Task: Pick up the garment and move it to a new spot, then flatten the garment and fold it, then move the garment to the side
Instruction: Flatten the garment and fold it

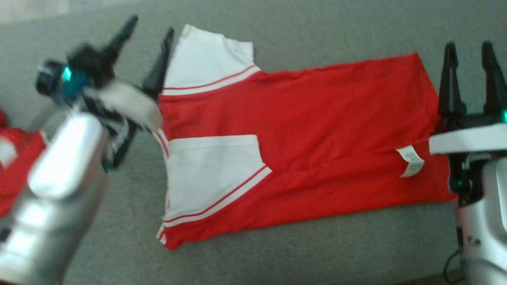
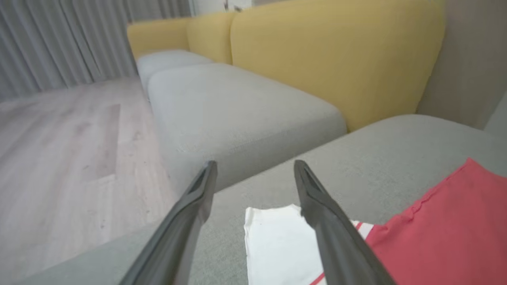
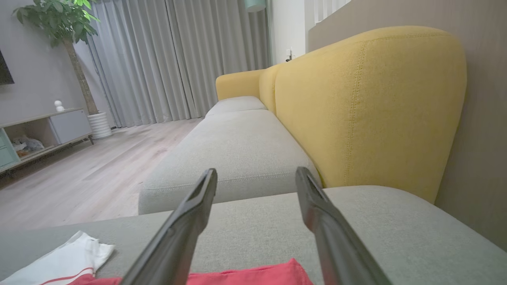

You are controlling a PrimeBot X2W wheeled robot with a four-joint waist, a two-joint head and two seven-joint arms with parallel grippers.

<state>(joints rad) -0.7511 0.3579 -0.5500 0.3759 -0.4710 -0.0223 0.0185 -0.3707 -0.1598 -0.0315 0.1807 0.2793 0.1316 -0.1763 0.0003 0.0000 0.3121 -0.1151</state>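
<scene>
A grey sofa seat (image 1: 277, 257) carries the garment (image 1: 317, 130), a red shirt with white sleeves, lying flat and sideways across it, its near side and near sleeve folded in over the body. The left gripper (image 1: 151, 25) hangs at the sleeve end, fingers spread wide and empty, its inner finger just beside the upper white sleeve (image 1: 210, 59). In the left wrist view that sleeve lies below and between the fingers. The right gripper (image 1: 468, 44) stands just past the shirt's red end, fingers wide apart, holding nothing. A small white label (image 1: 410, 160) lies near that end.
</scene>
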